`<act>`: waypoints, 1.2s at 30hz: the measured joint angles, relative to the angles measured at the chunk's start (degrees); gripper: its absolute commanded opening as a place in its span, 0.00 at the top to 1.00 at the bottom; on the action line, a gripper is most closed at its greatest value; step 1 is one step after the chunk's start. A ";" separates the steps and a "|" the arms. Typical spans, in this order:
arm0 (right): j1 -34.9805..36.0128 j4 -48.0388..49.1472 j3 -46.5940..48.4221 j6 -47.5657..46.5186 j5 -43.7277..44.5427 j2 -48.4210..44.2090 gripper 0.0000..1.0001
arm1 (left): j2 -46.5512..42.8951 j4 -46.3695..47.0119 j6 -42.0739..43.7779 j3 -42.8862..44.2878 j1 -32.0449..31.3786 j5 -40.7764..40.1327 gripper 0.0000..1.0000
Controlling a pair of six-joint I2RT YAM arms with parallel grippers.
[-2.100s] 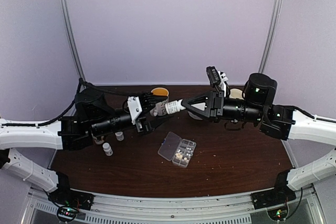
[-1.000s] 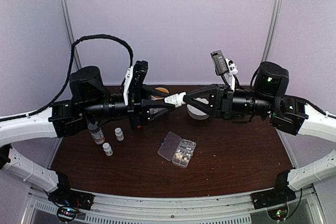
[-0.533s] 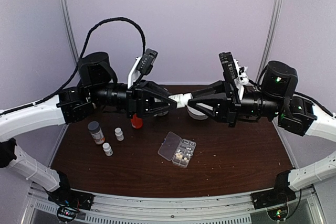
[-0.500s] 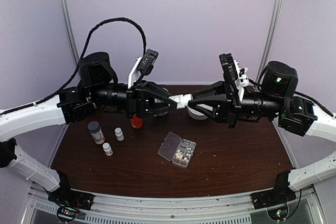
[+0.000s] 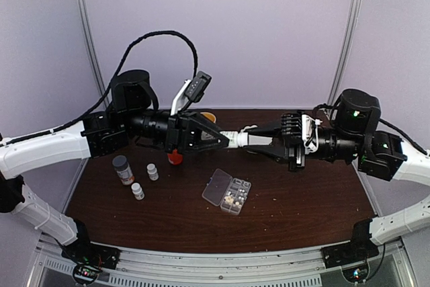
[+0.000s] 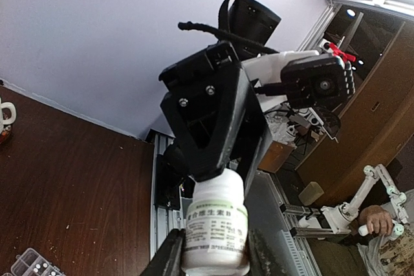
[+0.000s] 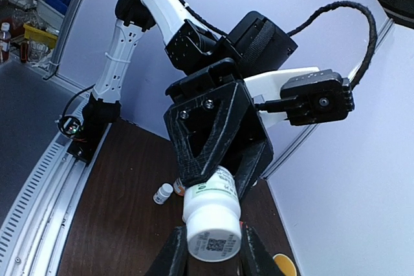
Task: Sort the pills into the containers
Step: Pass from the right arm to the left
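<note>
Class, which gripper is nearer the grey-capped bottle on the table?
Left. The left gripper hangs right of the grey-capped bottle; the right gripper lies farther right, past the white bottle both grip.

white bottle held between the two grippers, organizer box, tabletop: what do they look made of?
The white bottle is probably plastic: opaque, smooth, semi-gloss, with a printed label that looks like paper. The organizer box is clear hard plastic; the dark surface shows through its open lid. The table is dark brown wood or wood-look laminate with a slight sheen; the grain is too faint to tell which.
</note>
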 measured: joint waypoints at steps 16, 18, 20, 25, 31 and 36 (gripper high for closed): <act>1.60 -0.22 -2.60 -30.58 6.56 -1.81 1.00 | 1.75 0.31 -2.45 0.22 0.55 0.57 0.92; 1.60 -0.50 -2.60 -32.98 6.86 -1.81 1.00 | 1.92 0.35 -2.69 0.22 0.61 0.63 0.92; 1.60 -0.79 -2.60 -35.69 7.17 -1.95 0.87 | 2.16 0.55 -2.84 0.22 0.63 0.79 0.92; 1.49 0.11 -3.76 -37.33 7.96 -2.93 0.20 | 2.32 1.46 -2.97 0.24 0.66 1.38 0.94; -0.55 -1.81 -4.04 -30.23 6.25 -3.82 0.00 | 1.60 2.91 -1.75 0.83 1.01 1.95 0.94; -1.40 -0.44 -6.03 -15.50 4.04 -6.82 0.00 | -0.42 1.31 2.49 0.81 1.77 0.57 0.95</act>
